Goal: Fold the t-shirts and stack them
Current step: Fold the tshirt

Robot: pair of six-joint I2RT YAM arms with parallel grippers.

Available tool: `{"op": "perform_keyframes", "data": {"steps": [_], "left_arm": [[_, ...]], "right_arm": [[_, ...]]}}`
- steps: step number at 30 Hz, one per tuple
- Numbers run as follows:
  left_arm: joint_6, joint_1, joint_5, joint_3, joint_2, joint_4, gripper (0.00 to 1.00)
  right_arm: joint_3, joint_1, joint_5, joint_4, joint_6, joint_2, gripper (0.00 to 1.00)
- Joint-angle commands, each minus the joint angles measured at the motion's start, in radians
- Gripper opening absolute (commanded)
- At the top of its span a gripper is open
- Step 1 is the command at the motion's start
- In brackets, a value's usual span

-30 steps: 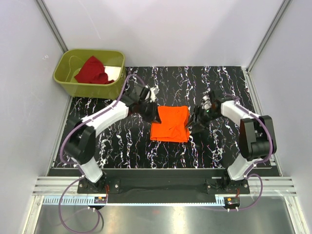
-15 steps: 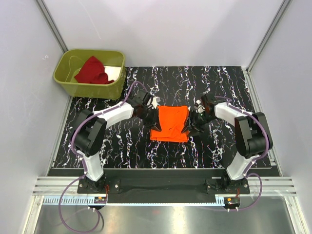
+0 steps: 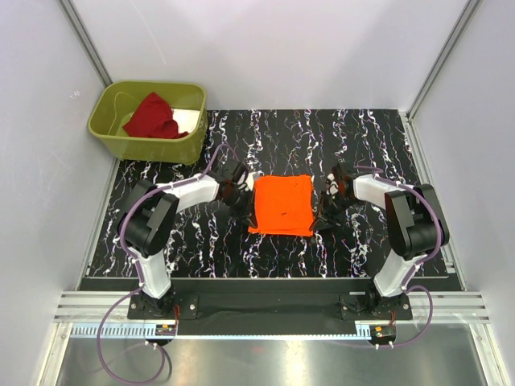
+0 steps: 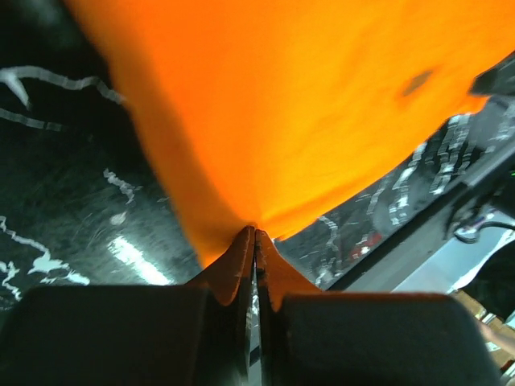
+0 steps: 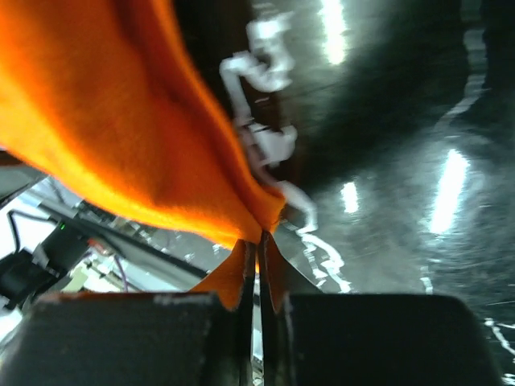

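Note:
The orange t-shirt (image 3: pixel 282 204) lies folded into a rough rectangle in the middle of the black marbled table (image 3: pixel 201 241). My left gripper (image 3: pixel 245 195) is at its left edge, shut on the orange cloth (image 4: pixel 265 121), which pinches into the fingertips (image 4: pixel 241 257). My right gripper (image 3: pixel 324 203) is at the shirt's right edge, likewise shut on orange cloth (image 5: pixel 113 129) that bunches at its fingertips (image 5: pixel 269 261). The dark red t-shirt (image 3: pixel 154 117) lies crumpled in the olive-green bin (image 3: pixel 113 138) at the back left.
The bin stands at the table's back left corner against the wall. White walls close in the left, back and right sides. A metal rail (image 3: pixel 265 310) with both arm bases runs along the near edge.
Both grippers dropped lower to the shirt's side edges and shut on the cloth. The orange shirt's sides were drawn outward, so it looks flatter and squarer than before.

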Motion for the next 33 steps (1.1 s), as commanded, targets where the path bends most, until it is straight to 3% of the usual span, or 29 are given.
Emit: {"op": "perform_keyframes", "data": {"steps": [1,5,7,8,10,12,13,15,17,22,27,33], "left_arm": [[0.045,0.005,-0.056,-0.028,0.022,0.008,0.04],[0.073,0.005,-0.113,-0.048,0.014,0.000,0.01],[0.079,0.005,-0.117,-0.041,-0.013,-0.029,0.01],[0.085,0.005,-0.101,-0.022,-0.026,-0.043,0.02],[0.085,0.004,-0.072,-0.005,-0.085,-0.081,0.11],[0.078,0.004,-0.035,0.028,-0.133,-0.102,0.23],[0.078,0.005,-0.029,0.045,-0.167,-0.128,0.35],[0.081,0.010,-0.024,0.102,-0.184,-0.145,0.44],[0.079,0.031,-0.021,0.152,-0.175,-0.147,0.52],[0.082,0.120,-0.018,0.237,-0.044,-0.087,0.57],[0.122,0.165,-0.022,0.341,0.106,-0.021,0.56],[0.128,0.185,-0.007,0.430,0.226,0.025,0.51]], "right_arm": [[-0.025,-0.014,0.094,0.021,0.007,0.023,0.00],[-0.036,-0.017,0.078,0.026,-0.004,0.012,0.00],[-0.029,-0.020,0.077,0.001,-0.011,-0.011,0.07],[-0.001,-0.025,0.077,-0.020,-0.017,-0.018,0.14],[0.030,-0.041,0.083,-0.072,-0.024,-0.067,0.37],[0.071,-0.052,0.082,-0.086,-0.024,-0.098,0.51],[0.089,-0.057,0.080,-0.094,-0.028,-0.106,0.62],[0.151,-0.071,0.083,-0.083,-0.031,-0.089,0.68],[0.227,-0.084,0.074,-0.073,-0.030,-0.033,0.71],[0.402,-0.089,0.074,-0.043,-0.011,0.140,0.70],[0.560,-0.095,0.058,-0.028,-0.011,0.270,0.55],[0.662,-0.097,0.048,-0.049,-0.039,0.372,0.50]]}}
